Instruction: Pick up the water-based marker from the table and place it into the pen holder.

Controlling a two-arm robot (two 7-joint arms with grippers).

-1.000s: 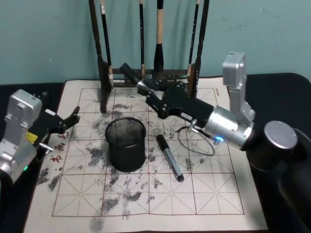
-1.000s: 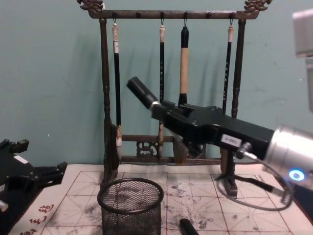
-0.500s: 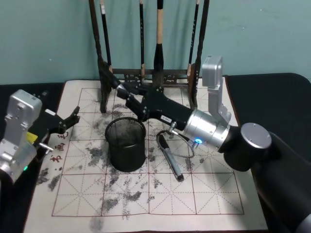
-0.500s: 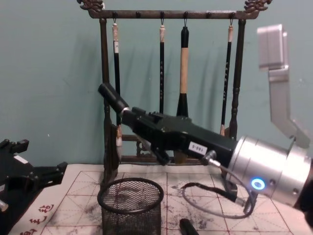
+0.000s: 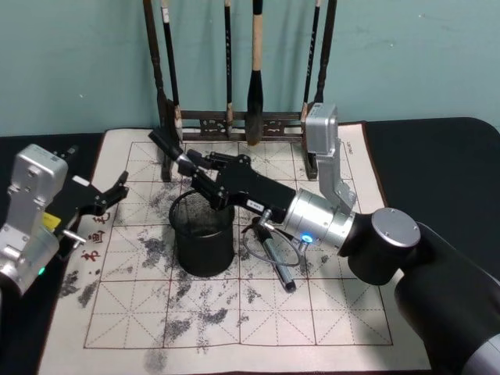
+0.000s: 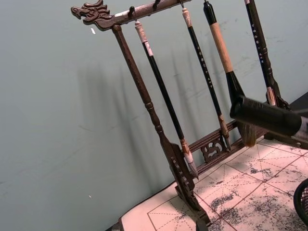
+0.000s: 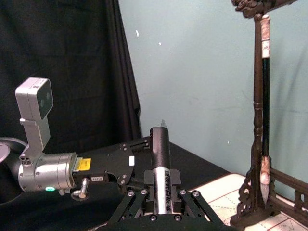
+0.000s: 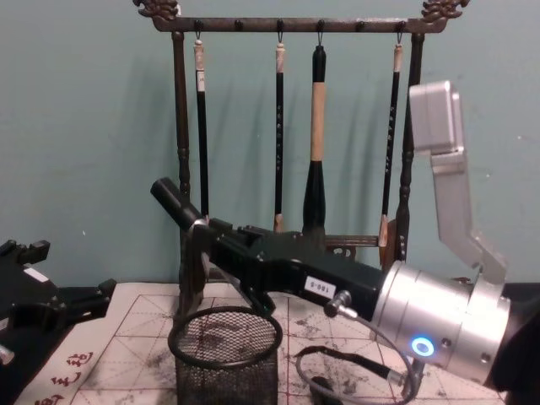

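Grips the water-based marker by its silvery barrel, the jaws of the right gripper shut around it, left of centre in the upper half of the head view. Lies slanted, not upright: smooth black cap end pointing up toward the upper left, barrel running back down-right into the jaws. Hangs above the far rim of the pen holder without touching it, cap tip reaching out past the rim rather than over the mouth. Looks to need tipping steeper and drawing back over the opening before release; let go at this slant, could well strike the thick rim and roll off.

Below, a short round cup of open black wire mesh, nothing to be seen in it. Just right of the cup, flat on the ink-blotched gridded mat, a second marker, black-capped, grey-barrelled. At the left edge, well apart, the left gripper, jaws parted, holding nothing.
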